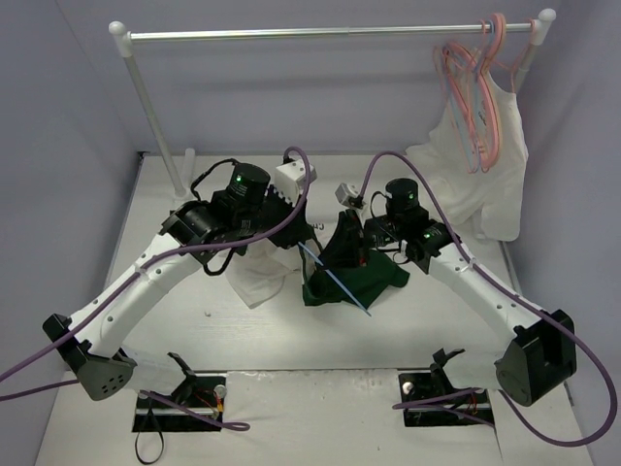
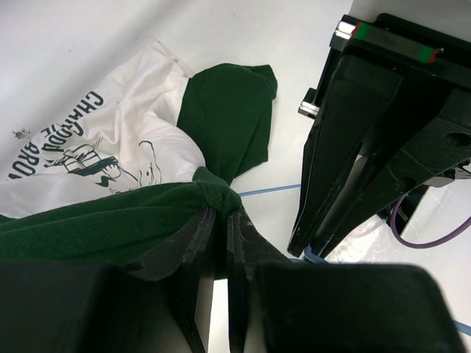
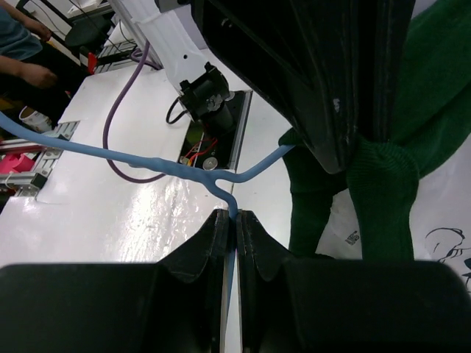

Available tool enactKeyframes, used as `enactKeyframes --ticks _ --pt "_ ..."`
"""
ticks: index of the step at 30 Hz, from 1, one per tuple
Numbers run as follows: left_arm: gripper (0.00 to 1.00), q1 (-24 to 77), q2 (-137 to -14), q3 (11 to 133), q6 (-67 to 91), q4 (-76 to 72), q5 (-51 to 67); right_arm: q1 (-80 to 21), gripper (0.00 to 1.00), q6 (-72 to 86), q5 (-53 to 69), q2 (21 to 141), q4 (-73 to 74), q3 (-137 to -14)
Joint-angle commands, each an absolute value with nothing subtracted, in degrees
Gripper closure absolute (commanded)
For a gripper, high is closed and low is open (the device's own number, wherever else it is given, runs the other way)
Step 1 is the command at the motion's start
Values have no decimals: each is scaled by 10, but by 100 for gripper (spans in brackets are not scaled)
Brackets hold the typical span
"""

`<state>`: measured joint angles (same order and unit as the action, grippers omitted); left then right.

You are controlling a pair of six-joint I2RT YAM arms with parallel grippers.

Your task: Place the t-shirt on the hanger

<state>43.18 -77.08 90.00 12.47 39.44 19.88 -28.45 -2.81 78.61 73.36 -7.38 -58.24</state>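
Observation:
The t-shirt (image 1: 260, 279) lies bunched at mid-table, white body to the left and dark green cloth (image 1: 354, 274) to the right. In the left wrist view its printed chest (image 2: 88, 151) and a green sleeve (image 2: 228, 110) spread on the table. My left gripper (image 2: 221, 209) is shut on a fold of the green neck trim and holds it lifted. The hanger (image 1: 335, 280) is a thin light-blue line slanting across the green cloth. My right gripper (image 3: 234, 215) is shut on the stem of its hook, and the hanger's arms (image 3: 140, 158) branch just beyond the fingertips. The two grippers are close together (image 1: 325, 236) (image 1: 361, 250).
A clothes rail (image 1: 320, 34) spans the back, with pink hangers (image 1: 475, 92) and a white sleeveless top (image 1: 480, 180) hanging at its right end. Its left post (image 1: 155, 112) stands at the back left. Purple cables (image 1: 204, 254) loop around both arms.

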Motion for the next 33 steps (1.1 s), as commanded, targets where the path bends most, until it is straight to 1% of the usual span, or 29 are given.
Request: enactKeyframes --ticks 1,2,3,5,8,9,13,21,25,29,33 --pt "89 437 -767 901 131 373 182 -277 100 -33 833 736 -187 -581" --pt "76 438 -766 902 129 376 179 -277 100 -32 833 737 -195 -577" --pt "69 438 -766 903 125 381 175 -276 100 -33 835 740 -198 -574" --pt "60 437 -764 911 119 397 158 -273 100 -38 836 743 -197 -567" --pt "49 437 -752 925 104 417 123 -265 100 -45 844 747 -198 -565" --pt "44 438 -748 929 100 420 115 -263 100 -46 845 748 -199 -566" --pt "36 432 -728 936 84 432 55 -252 100 -48 853 758 -197 -572" --pt "34 411 -713 947 44 452 19 -249 100 -71 859 780 -165 -591" --pt "34 411 -713 940 -27 461 -18 -248 100 -75 864 787 -162 -595" --pt "34 411 -715 911 -82 446 0 -244 100 -83 867 794 -154 -599" --pt "34 409 -708 875 -155 418 43 -239 100 -87 874 802 -142 -608"
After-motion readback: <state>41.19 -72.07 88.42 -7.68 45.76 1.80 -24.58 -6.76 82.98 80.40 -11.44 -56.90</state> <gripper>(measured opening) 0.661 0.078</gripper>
